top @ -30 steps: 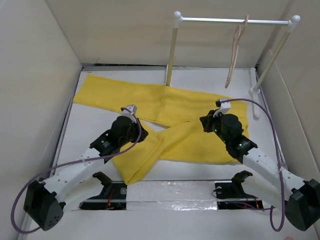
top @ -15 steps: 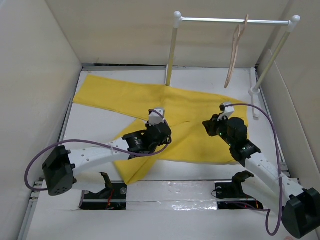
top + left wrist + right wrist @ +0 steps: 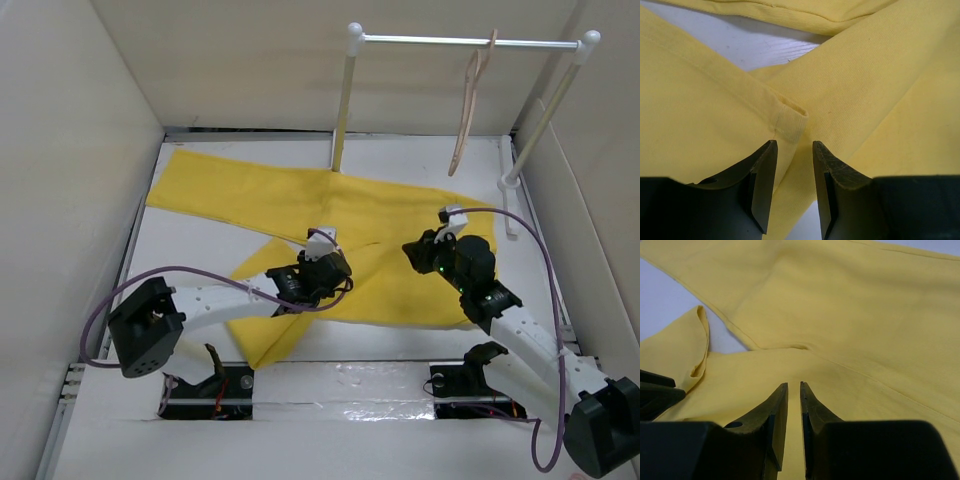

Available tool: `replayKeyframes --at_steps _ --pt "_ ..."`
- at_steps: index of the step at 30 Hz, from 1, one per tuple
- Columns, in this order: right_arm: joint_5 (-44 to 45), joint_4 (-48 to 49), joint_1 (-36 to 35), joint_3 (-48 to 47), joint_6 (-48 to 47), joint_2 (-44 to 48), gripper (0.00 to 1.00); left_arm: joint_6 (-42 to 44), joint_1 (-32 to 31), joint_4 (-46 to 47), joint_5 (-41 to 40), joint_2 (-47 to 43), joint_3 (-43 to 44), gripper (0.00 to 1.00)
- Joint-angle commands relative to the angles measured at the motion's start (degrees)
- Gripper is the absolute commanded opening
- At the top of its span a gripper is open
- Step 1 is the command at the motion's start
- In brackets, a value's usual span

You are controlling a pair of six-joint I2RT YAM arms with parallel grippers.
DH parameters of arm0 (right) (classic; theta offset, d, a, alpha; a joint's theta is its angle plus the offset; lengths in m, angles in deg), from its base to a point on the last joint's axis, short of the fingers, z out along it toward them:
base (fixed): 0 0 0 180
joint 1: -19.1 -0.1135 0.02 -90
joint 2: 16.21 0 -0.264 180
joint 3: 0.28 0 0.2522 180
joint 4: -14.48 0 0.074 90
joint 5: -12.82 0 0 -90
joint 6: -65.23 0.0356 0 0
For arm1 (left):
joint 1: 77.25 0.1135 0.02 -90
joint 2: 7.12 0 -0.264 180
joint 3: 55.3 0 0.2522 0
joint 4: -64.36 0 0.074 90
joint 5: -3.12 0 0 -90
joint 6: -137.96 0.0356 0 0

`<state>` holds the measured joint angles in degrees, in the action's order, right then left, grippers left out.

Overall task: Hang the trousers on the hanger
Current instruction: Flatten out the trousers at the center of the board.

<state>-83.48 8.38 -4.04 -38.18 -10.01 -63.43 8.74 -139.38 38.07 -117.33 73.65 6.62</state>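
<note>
The trousers (image 3: 390,215) lay flat before the rail (image 3: 440,40), with the hanger (image 3: 467,110) hanging on it. Jaws of your left gripper (image 3: 792,150) stood apart at a fold (image 3: 790,117), and those of your right gripper (image 3: 794,387) were barely parted. Neither pinched cloth; you needed a deep bite.

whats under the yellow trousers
Only the white table shows, around the trousers and in the gap between their legs. Whatever lies directly beneath the cloth is covered.
</note>
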Motion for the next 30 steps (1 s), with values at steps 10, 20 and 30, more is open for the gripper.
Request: replayKeyframes --at_steps 10,20,30 --pt "-3.89 -0.53 0.46 2.43 0.44 4.59 0.24 0.29 0.43 0.67 -7.51 5.71 2.02 0.32" --pt "2.79 -3.63 0.46 8.74 7.81 9.87 0.0 -2.97 -0.27 -4.51 -14.98 -8.92 2.55 0.0" --pt "2.78 1.49 -11.39 10.61 9.67 2.66 0.0 -0.86 -0.27 -17.33 -28.42 -44.36 11.6 0.0"
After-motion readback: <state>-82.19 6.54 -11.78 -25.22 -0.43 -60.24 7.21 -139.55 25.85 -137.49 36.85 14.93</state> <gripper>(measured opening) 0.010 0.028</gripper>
